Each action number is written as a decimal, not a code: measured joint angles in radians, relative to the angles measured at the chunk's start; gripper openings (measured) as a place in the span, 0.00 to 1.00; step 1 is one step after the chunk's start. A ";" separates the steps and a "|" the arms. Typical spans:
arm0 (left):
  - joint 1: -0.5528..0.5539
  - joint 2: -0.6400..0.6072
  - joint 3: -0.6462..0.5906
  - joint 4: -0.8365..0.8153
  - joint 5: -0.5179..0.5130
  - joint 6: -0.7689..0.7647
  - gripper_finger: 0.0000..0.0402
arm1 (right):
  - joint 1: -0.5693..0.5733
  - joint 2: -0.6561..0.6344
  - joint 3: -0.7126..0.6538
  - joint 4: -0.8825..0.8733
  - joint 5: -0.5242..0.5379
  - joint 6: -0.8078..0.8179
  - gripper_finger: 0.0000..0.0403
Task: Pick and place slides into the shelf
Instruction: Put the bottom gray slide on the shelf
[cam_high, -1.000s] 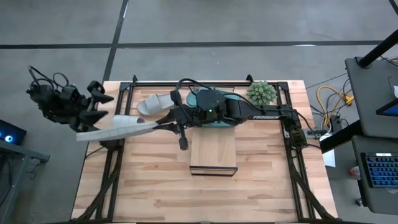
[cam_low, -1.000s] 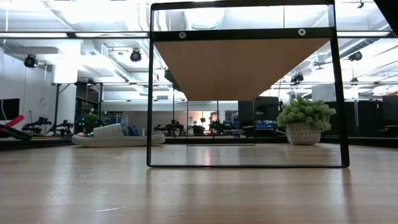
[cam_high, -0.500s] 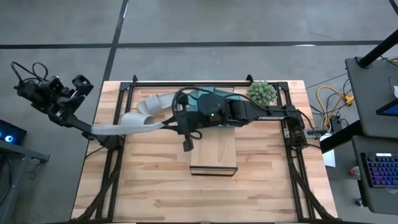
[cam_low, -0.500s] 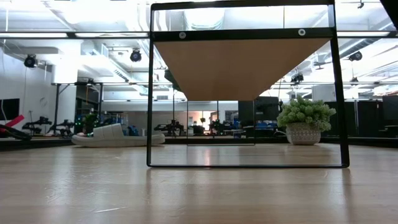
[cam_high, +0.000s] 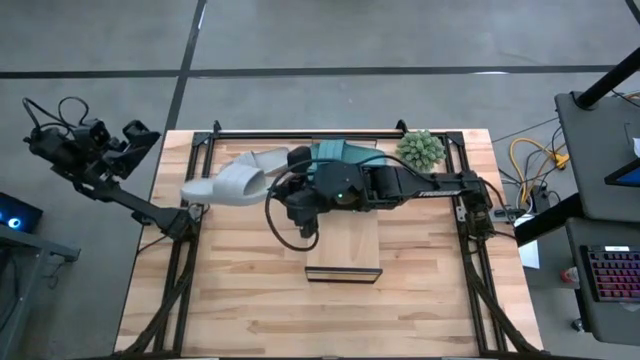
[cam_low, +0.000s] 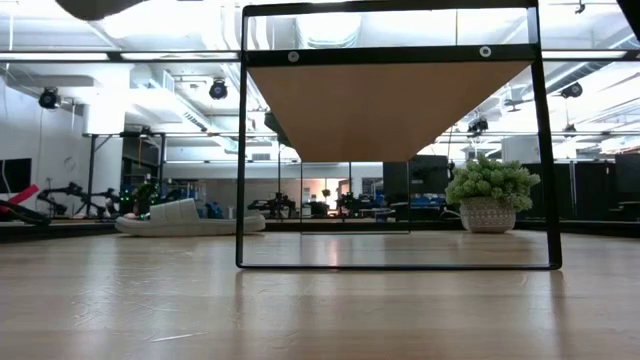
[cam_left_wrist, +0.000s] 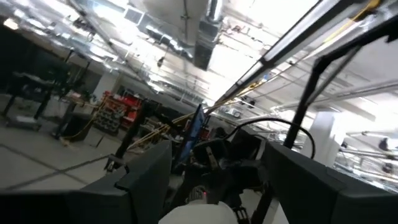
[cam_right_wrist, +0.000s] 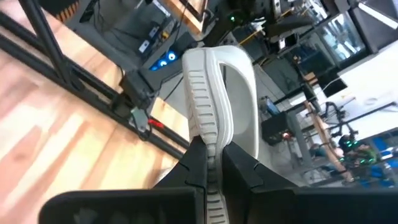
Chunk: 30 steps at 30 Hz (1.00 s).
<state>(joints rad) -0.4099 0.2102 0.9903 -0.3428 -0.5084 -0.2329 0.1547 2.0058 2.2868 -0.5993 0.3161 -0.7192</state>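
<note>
Held up over the table's back left by the right gripper (cam_right_wrist: 214, 168), pinched tight on its thin edge: a light grey slide (cam_high: 222, 183), soft, bendy, likely light; left gripper (cam_high: 135, 140) open, empty.

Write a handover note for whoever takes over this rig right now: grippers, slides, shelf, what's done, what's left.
Left gripper: open, out past the table's left edge.
Right gripper: shut on a grey slide, held above the table.
Second grey slide: on the table at the back. Teal slides: partly under the right arm.
Shelf: teal slides on it.
Done: one slide picked up.
Left: shelve both grey slides.
</note>
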 joint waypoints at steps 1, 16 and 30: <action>0.000 0.008 0.000 -0.001 -0.008 -0.017 0.60 | 0.000 -0.001 0.000 0.000 0.000 -0.019 0.03; 0.000 0.081 -0.002 -0.009 -0.071 -0.300 0.60 | 0.000 -0.009 0.000 -0.003 0.100 -0.302 0.03; 0.000 0.090 -0.026 -0.017 -0.068 -0.810 0.60 | 0.002 -0.011 0.000 -0.003 0.106 -0.400 0.03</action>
<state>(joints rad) -0.4103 0.3002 0.9642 -0.3598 -0.5763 -1.0431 0.1570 1.9953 2.2868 -0.6022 0.4221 -1.1190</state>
